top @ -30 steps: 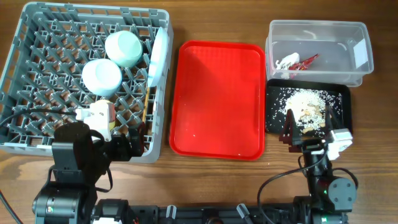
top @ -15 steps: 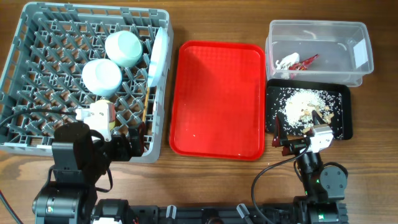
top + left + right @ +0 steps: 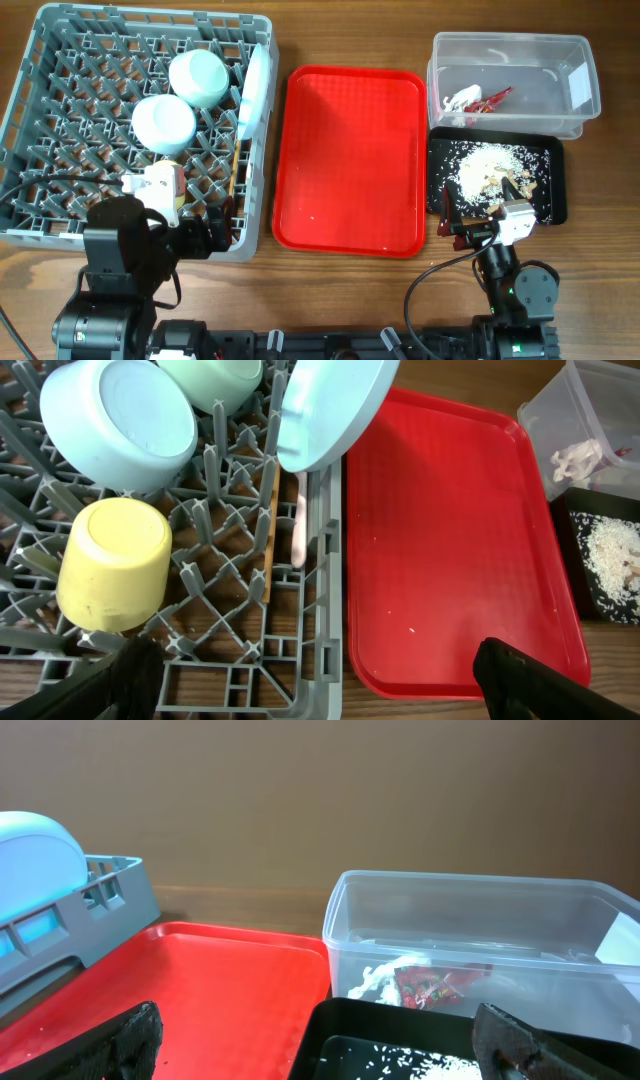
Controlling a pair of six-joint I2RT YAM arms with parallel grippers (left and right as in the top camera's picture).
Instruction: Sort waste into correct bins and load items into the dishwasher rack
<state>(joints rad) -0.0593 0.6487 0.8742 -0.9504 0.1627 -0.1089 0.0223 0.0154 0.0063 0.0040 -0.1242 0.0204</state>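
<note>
The grey dishwasher rack (image 3: 60,15) holds two pale green-blue bowls (image 3: 200,77) (image 3: 164,123), an upright white plate (image 3: 255,85) and chopsticks (image 3: 236,170). The left wrist view shows the yellow cup (image 3: 112,563), chopsticks (image 3: 268,525) and fork (image 3: 300,525) in the rack. The clear tub (image 3: 560,60) holds the red wrapper (image 3: 492,100) and white scrap (image 3: 460,99). The black tray (image 3: 555,180) holds rice crumbs (image 3: 490,165). My left gripper (image 3: 205,235) (image 3: 330,685) is open and empty over the rack's front right corner. My right gripper (image 3: 480,210) (image 3: 320,1050) is open and empty at the black tray's front edge.
A large red serving tray (image 3: 350,160) lies between the rack and the two bins, with a few tiny specks on it. Bare wooden table (image 3: 600,250) runs along the front edge and at the far right.
My right gripper has moved down at the black tray's front edge, then held still. The left arm and all objects have not moved.
</note>
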